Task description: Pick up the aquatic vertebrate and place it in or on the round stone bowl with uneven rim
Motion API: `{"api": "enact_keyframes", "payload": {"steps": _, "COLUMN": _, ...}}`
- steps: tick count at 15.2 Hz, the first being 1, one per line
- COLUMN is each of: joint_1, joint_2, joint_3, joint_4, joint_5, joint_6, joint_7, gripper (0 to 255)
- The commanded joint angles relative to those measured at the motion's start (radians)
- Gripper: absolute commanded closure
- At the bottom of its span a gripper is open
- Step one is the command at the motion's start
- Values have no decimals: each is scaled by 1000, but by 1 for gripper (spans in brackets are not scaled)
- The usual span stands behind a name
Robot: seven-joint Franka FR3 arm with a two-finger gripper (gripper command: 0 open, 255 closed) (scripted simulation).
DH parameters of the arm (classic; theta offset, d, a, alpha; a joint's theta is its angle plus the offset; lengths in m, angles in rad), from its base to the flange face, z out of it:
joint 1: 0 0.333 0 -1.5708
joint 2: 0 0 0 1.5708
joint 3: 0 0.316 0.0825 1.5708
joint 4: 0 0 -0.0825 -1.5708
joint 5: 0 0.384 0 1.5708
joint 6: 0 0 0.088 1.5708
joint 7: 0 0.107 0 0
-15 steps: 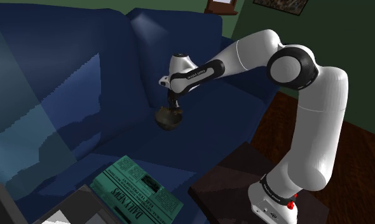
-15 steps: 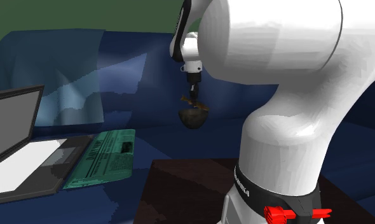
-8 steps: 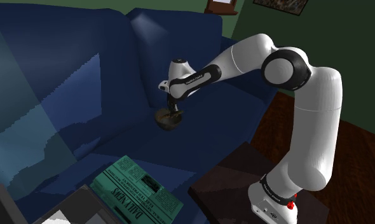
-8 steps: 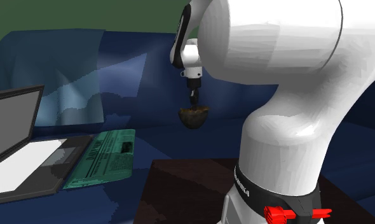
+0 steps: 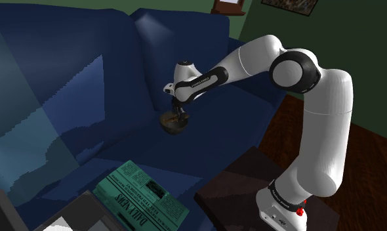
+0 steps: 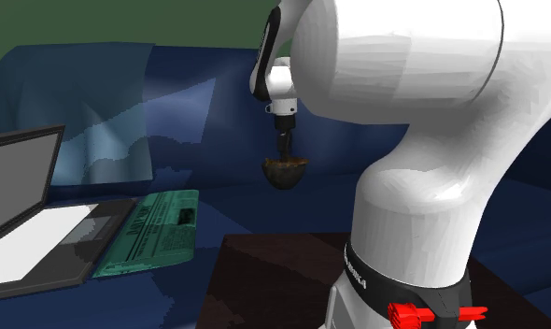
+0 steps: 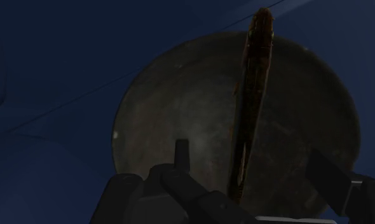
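The end effector (image 7: 252,159) hangs right over the bowl (image 7: 167,121), its fingers spread wide and gripping nothing. The fish (image 7: 253,83) lies just below, between the fingers but touching neither. It stretches across the bowl's hollow, long axis running away from the hand, far tip poking just past the rim. It's a thin, dark brown, eel-like thing. The bowl is round, grey-brown and mottled, rough like stone, and sits on the blue sofa (image 5: 212,141) seat. To my eye the placing looks done; a straight lift clear is what's left.
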Motion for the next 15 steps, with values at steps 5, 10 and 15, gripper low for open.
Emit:
{"api": "enact_keyframes", "payload": {"steps": 5, "joint_1": -1, "joint_2": -46, "joint_3": 4, "joint_4": 3, "joint_5": 6, "joint_6": -49, "joint_7": -4, "gripper": 0}}
{"api": "enact_keyframes", "payload": {"steps": 10, "joint_1": -1, "joint_2": -84, "joint_3": 8, "joint_4": 10, "joint_5": 12, "joint_6": -94, "joint_7": -7, "gripper": 0}}
{"api": "enact_keyframes", "payload": {"steps": 15, "joint_1": -1, "joint_2": -84, "joint_3": 8, "joint_4": 10, "joint_5": 12, "joint_6": -94, "joint_7": -7, "gripper": 0}}
